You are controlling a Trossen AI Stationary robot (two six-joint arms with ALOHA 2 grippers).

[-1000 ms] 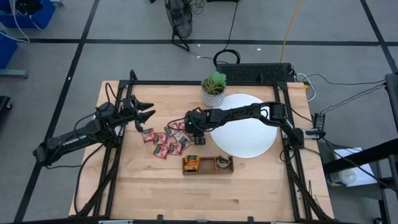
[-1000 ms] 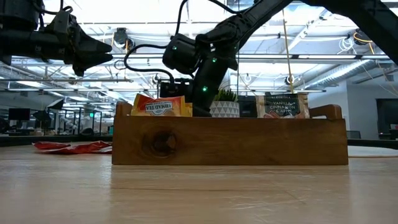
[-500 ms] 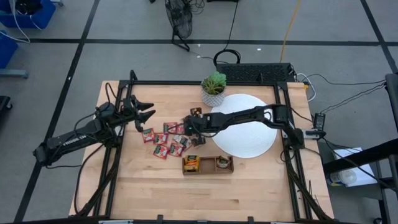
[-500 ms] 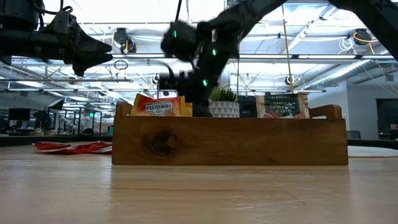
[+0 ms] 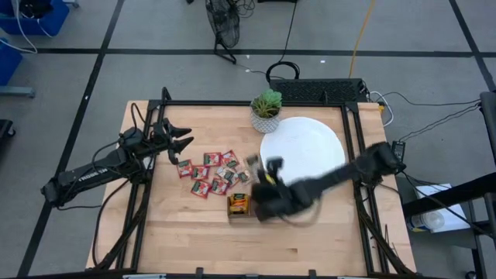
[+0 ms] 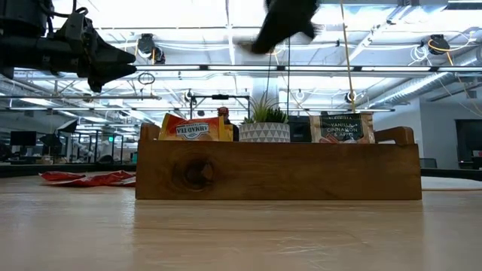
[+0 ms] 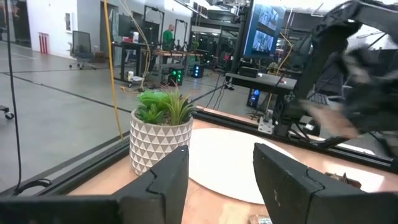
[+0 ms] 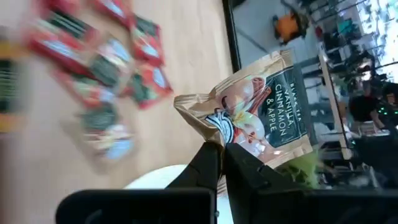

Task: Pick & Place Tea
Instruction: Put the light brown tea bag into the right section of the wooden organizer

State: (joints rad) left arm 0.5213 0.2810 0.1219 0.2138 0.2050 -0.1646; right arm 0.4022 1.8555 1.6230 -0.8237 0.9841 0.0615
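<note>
Right gripper [image 8: 219, 152]: fingers pinched tight on pale sachet [image 8: 261, 115] with dark print, held above table; arm blurred, seemingly over wooden tray [image 5: 239, 204]. Your red sachets [image 5: 209, 174] lie scattered on table between both arms. Left gripper [image 5: 184, 139] partly open, holding nothing, beside that pile.

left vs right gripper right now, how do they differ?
Left gripper is open and empty; right gripper is shut on a pale vanilla-cinnamon tea sachet. Left gripper hangs beside the red sachet pile; right gripper is over the wooden tray, motion-blurred. Both have dark fingers.
</note>
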